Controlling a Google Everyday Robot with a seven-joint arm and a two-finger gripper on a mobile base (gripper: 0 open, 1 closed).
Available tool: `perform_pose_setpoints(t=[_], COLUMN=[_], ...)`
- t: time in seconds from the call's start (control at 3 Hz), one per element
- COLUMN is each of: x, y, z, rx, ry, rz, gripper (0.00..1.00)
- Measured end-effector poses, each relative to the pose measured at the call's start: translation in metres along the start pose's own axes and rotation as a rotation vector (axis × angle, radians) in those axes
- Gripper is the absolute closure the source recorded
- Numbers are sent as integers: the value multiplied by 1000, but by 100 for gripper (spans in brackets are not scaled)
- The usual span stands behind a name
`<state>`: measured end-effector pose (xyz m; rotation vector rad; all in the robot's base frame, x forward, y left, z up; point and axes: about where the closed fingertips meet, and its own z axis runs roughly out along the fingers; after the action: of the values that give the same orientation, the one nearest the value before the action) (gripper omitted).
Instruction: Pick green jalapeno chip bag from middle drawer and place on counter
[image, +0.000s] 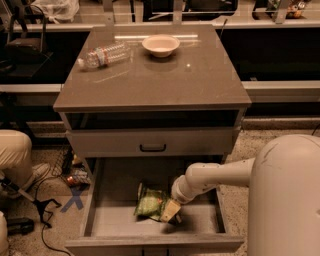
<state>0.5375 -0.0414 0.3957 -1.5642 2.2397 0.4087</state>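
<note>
The green jalapeno chip bag (150, 202) lies crinkled on the pale floor of the open middle drawer (115, 220), near its centre. My gripper (170, 212) is down inside the drawer at the bag's right edge, touching or nearly touching it. The white arm reaches in from the right. The counter (190, 80) is the glossy grey-brown top of the cabinet, above the drawer.
A clear plastic water bottle (103, 54) lies on its side at the counter's back left. A pale bowl (160, 45) stands at the back centre. A shallower drawer front with a black handle (152, 148) sits above the open drawer. Cables and a person's leg (15, 155) are on the left.
</note>
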Motion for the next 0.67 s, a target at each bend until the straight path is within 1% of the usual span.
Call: perform_pose_setpoints(t=[0.33, 0.67], x=[3, 9], y=[0, -2], z=[13, 20], rx=[-23, -33], ry=[15, 41], rz=[3, 10], gripper=[0, 0])
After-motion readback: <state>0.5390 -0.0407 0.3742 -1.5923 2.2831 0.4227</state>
